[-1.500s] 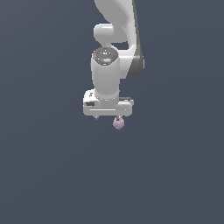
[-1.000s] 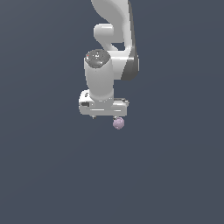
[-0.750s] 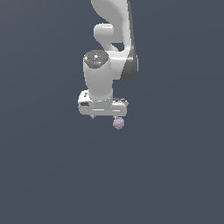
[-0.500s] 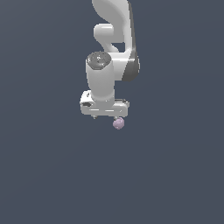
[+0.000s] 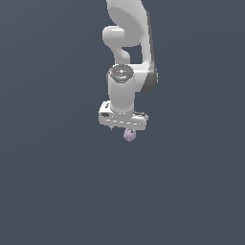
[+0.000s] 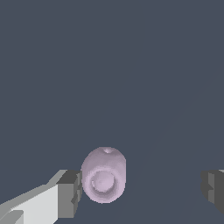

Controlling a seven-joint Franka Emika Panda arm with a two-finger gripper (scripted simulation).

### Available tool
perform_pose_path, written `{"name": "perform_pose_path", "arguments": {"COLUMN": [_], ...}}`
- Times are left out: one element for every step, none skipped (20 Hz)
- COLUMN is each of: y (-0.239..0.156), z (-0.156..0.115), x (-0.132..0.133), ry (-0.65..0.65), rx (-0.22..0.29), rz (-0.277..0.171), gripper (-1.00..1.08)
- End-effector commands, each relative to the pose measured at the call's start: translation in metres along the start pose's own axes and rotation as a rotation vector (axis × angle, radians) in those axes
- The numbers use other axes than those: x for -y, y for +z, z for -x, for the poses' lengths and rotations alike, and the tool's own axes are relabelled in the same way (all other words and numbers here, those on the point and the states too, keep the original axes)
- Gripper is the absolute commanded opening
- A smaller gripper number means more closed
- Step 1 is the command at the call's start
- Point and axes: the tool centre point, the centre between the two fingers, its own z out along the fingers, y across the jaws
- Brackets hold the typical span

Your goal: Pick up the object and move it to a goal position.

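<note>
The object [image 5: 129,135] is a tiny pale pink-lilac rounded lump just under the white hand in the exterior view. In the wrist view it [image 6: 104,175] lies between the fingers, right against one dark finger pad [image 6: 69,194], while the other pad [image 6: 214,186] stands far off it. My gripper [image 6: 141,190] is open and straddles the object off-centre. In the exterior view the gripper [image 5: 125,129] points straight down and its fingers are mostly hidden behind the hand.
A plain dark grey-blue surface [image 5: 57,191] fills both views. The white arm [image 5: 129,28] rises above the hand. No other object or marker shows.
The hand has shifted towards the exterior view's right and a little down, over the object. The object has stayed where it was.
</note>
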Motion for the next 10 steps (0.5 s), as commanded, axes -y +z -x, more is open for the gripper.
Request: {"name": "perform_pose_path", "arguments": {"y": [0.011,0.015,0.019,0.023,0.026,0.029,0.032,0.034,0.036,0.038], "z": [0.010,0.014,0.017,0.021,0.024,0.027,0.029,0.032,0.034,0.036], "x": [0.009,0.013,0.016,0.018,0.021,0.023,0.025,0.027,0.029,0.030], "ry": [0.035,0.048,0.061,0.072,0.083,0.093,0.102,0.110,0.117,0.123], "rx": [-0.003,-0.004,-0.005,-0.006,-0.007,-0.008,-0.008,-0.009,-0.010,-0.010], "rz": [0.003,0.003,0.004,0.005,0.006,0.006,0.007,0.007,0.008,0.008], "gripper": [1.00,1.00,1.00,1.00,1.00,1.00,1.00,1.00,1.00,1.00]}}
